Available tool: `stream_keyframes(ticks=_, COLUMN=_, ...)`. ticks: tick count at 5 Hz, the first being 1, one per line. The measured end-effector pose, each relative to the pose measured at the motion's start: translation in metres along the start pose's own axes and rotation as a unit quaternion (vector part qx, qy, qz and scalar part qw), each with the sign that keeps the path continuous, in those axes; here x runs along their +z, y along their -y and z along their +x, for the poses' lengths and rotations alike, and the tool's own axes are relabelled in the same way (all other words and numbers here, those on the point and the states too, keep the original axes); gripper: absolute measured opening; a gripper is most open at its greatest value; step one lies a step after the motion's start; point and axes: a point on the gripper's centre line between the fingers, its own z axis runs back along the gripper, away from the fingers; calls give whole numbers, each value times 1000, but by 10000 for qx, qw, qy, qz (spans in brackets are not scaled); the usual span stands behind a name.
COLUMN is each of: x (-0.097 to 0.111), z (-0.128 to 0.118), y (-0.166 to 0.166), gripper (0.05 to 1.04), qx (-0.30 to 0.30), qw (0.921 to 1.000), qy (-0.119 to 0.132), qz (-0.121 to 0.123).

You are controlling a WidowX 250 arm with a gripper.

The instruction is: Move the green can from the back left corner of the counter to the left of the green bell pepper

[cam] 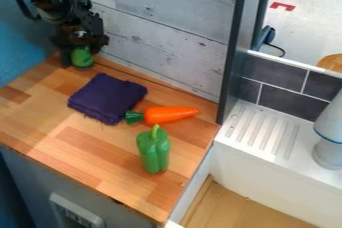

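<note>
Wooden desk [87,144] spreads out from beneath your tool [79,57], with the folded purple cloth [107,98] nearest, down-right in view, the green pepper [153,151] farther that way, and the carrot [170,114] beside the cloth, tip pointing away. Right at your tool's lower end is a small green object [83,58]; you can't tell whether it's clamped.

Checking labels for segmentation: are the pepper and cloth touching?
Apart. The camera view shows counter between pepper and cloth.
</note>
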Motion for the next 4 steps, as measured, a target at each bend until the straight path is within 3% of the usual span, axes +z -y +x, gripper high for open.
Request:
stream_keyframes(ticks=1, x=1, z=-3, y=-1, gripper=861, qx=94, qw=9999, qy=-38, qz=0)
stream_keyframes(ticks=2, x=22, z=-2, y=-7, gripper=862, qx=365, qw=9992, qy=-85, qz=-132)
stream_keyframes(ticks=3, x=56, z=9, y=-14, gripper=861, qx=588, qw=9979, qy=88, qz=-244)
stream_keyframes(ticks=4, x=86, z=6, y=-18, gripper=861, qx=748, qw=9966, qy=106, qz=-325)
